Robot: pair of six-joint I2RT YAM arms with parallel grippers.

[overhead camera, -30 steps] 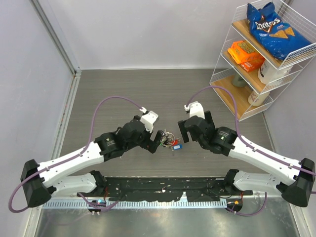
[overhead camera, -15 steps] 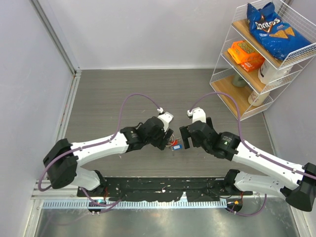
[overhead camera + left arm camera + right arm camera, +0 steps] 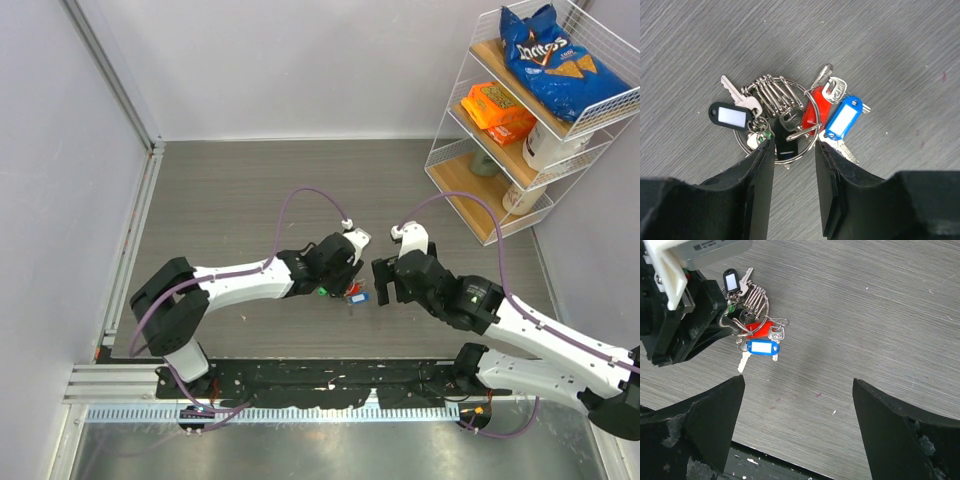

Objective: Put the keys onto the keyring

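The left fingers (image 3: 757,190) have advanced and half-closed astride the keyring's (image 3: 801,152) near edge, the keys (image 3: 842,117) bunched just beyond their tips, so a grasp seems underway; the right fingers (image 3: 715,415) hang wide.

Keys (image 3: 734,91): bright silver metal, shiny. Keyring (image 3: 801,89): thin polished metal wire. Blue tag (image 3: 842,119) and black tag (image 3: 729,115): smooth glossy plastic, white paper-like inserts. Red tag (image 3: 814,107): glossy plastic. Table (image 3: 880,45): grey wood-grain, matt, finely streaked. Left gripper fingers (image 3: 757,190): matt black plastic
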